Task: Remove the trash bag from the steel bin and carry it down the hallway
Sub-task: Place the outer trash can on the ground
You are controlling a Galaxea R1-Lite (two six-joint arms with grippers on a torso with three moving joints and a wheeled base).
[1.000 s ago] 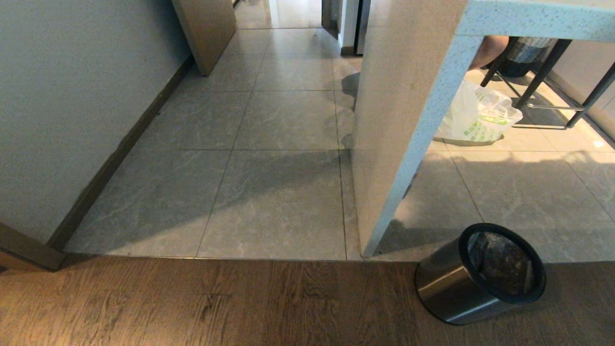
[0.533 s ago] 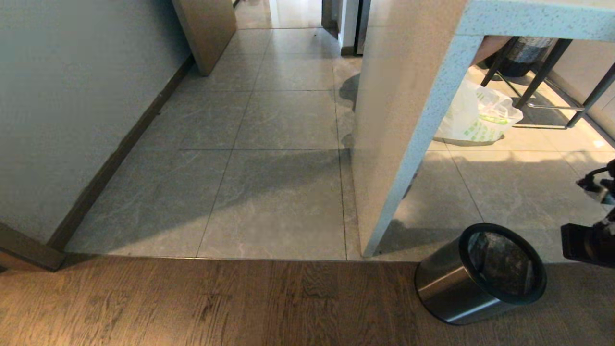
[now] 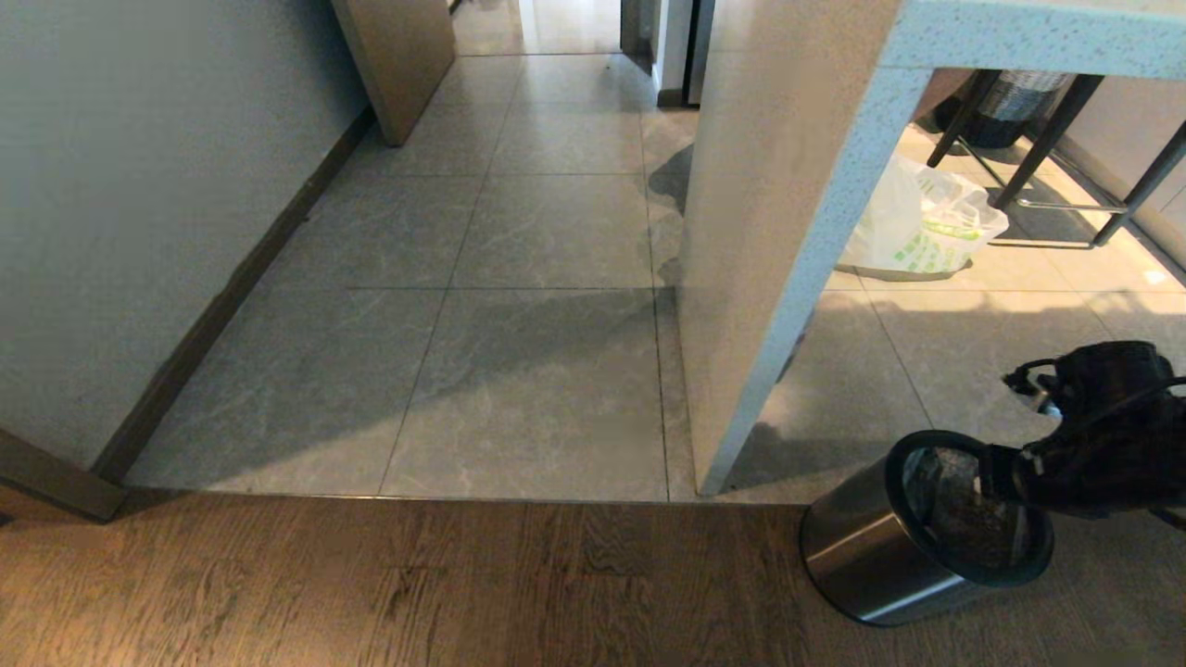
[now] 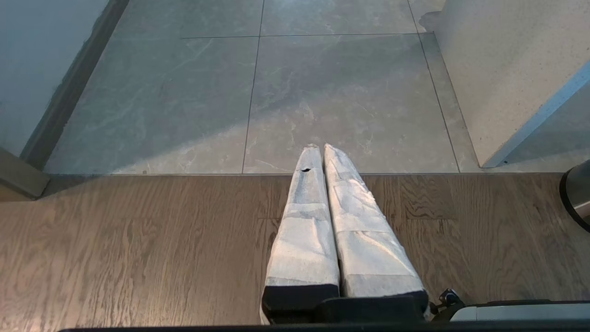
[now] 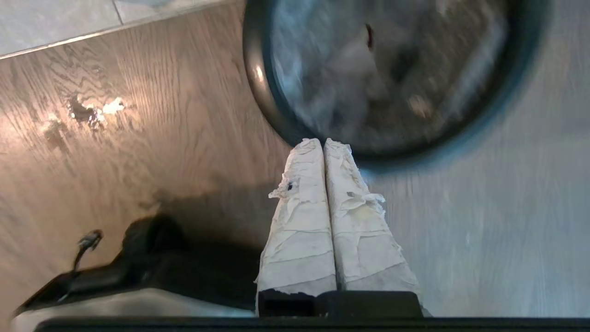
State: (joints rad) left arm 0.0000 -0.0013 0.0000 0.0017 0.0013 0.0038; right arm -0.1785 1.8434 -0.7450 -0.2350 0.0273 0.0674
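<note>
The steel bin stands on the wooden floor, with the trash bag inside it. Above its rim hangs the right claw, closed and empty. The left claw is closed too, well apart from the bin.

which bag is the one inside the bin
The clear trash bag lining the steel bin; the white bag with green print sits on the tiles under the counter.

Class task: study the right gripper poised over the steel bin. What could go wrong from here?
1. The right gripper is shut above the black rim; unless it opens, it may push the trash bag down rather than pinch it.
2. The steel bin stands unheld on the wood floor; pulling could tip or drag it.
</note>
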